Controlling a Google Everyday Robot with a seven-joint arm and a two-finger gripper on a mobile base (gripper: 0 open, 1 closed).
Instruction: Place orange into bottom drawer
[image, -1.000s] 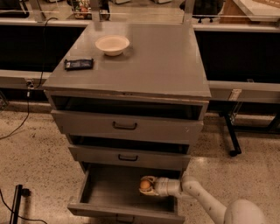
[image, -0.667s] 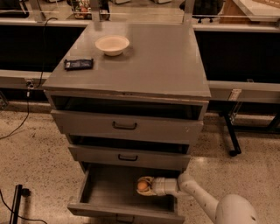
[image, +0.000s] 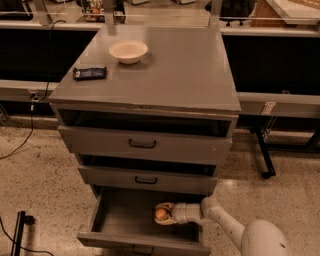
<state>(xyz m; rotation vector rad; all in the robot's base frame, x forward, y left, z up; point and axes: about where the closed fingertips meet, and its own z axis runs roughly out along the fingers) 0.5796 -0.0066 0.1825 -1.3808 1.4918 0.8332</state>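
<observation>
Camera view (the only view)

Drawers: three grey ones in one cabinet (image: 170, 75). The top drawer (image: 145, 144) and middle drawer (image: 150, 179) sit directly above the gripper, each pulled out a little. The bottom drawer (image: 117, 220) is pulled far out, and the gripper is inside it.

Handles: three, one small dark pull on each drawer front. The lowest is mostly cut off at the picture's edge, below the gripper.

Orange: one (image: 160, 213), inside the bottom drawer towards its right half, between the gripper's fingers.

Gripper: one (image: 158, 214), reaching into the bottom drawer from the right with its fingers pointing left.

Gripper state: the two fingers are opening around the orange, one on its far side and one on its near side, spread wider than the fruit.

Contact with drawer floor: hard to tell in the dim tray. The orange may rest on the floor or hang just above it.

Arm: one pale arm (image: 225, 227), running from the gripper down to the lower right corner.

Bowl: one cream bowl (image: 128, 51), high above the gripper and a little to its left, on the cabinet top.

Dark packet: one (image: 90, 73), flat on the cabinet top, well above and left of the gripper, near the bowl but apart from it.

Floor: speckled (image: 40, 175), to the left of the gripper beyond the drawer's side wall, with one dark cable (image: 22, 142) lying on it.
</observation>
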